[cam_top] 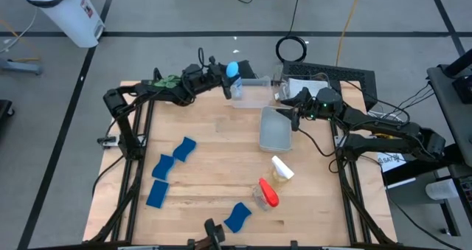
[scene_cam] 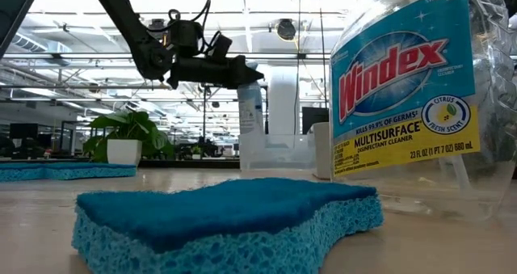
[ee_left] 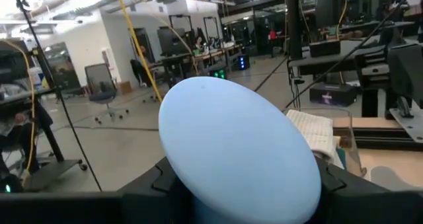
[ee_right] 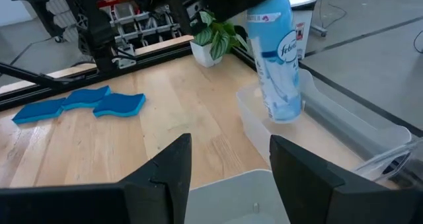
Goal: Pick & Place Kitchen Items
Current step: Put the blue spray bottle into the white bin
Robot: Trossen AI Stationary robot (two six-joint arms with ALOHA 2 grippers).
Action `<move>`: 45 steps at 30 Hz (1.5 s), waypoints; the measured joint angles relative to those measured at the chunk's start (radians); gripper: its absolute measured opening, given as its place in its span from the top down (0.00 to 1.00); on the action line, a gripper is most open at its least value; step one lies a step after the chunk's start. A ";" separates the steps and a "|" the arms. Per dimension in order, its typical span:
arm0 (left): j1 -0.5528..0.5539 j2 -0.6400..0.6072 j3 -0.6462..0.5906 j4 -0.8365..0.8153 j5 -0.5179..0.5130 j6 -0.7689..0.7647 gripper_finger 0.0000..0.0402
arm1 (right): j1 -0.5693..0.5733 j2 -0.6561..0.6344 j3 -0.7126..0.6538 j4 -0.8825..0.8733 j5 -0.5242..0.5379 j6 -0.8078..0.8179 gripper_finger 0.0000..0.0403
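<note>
Blue-and-white Febreze can at the desk's [cam_top: 214, 176] twelve o'clock, gripped by left claw [cam_top: 226, 79]; right claw [ee_right: 228, 161] half-open, empty.

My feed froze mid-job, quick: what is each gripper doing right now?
Left gripper: shut on the blue-and-white Febreze can, held upright over the clear plastic bin.
Right gripper: open, empty, over a second clear bin.

Bright, even overhead light falls on the wooden table [cam_top: 214, 169] with only soft shadows, ceiling lights blow out white in the low view, and the blue can top [ee_left: 238, 151] looms blurred at the left wrist.
</note>
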 joint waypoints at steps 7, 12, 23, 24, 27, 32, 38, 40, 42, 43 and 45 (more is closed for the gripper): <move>-0.003 0.000 0.001 -0.059 -0.088 -0.030 0.53 | 0.000 0.000 0.000 0.000 0.001 0.000 0.58; -0.003 0.000 0.001 -0.064 -0.112 -0.028 0.53 | 0.000 0.000 0.000 0.000 0.001 0.000 0.58; -0.013 -0.002 0.002 -0.096 -0.182 -0.030 0.48 | 0.000 0.000 0.000 0.000 -0.001 0.000 0.58; -0.015 -0.002 0.002 -0.099 -0.199 -0.032 0.46 | 0.000 0.000 0.000 -0.001 -0.001 0.000 0.58; -0.017 -0.002 0.002 -0.104 -0.217 -0.035 0.42 | 0.000 0.000 0.000 -0.001 -0.001 0.000 0.58; -0.023 -0.002 0.002 -0.103 -0.244 -0.060 0.36 | 0.000 0.000 0.000 -0.001 -0.002 0.000 0.58; -0.037 -0.011 0.002 -0.097 -0.295 -0.062 0.29 | 0.000 0.000 0.000 -0.001 -0.002 0.000 0.58; -0.041 -0.020 0.002 -0.093 -0.297 -0.055 0.27 | 0.000 0.000 0.000 -0.001 -0.002 0.000 0.58; -0.043 -0.029 0.002 -0.096 -0.296 -0.050 0.26 | 0.000 0.000 0.000 -0.001 -0.002 0.000 0.58; -0.046 -0.034 0.002 -0.095 -0.296 -0.049 0.26 | 0.000 0.000 0.000 -0.002 -0.002 0.000 0.58; -0.050 -0.049 0.002 -0.101 -0.295 -0.049 0.26 | 0.000 0.000 0.000 -0.004 -0.002 0.000 0.58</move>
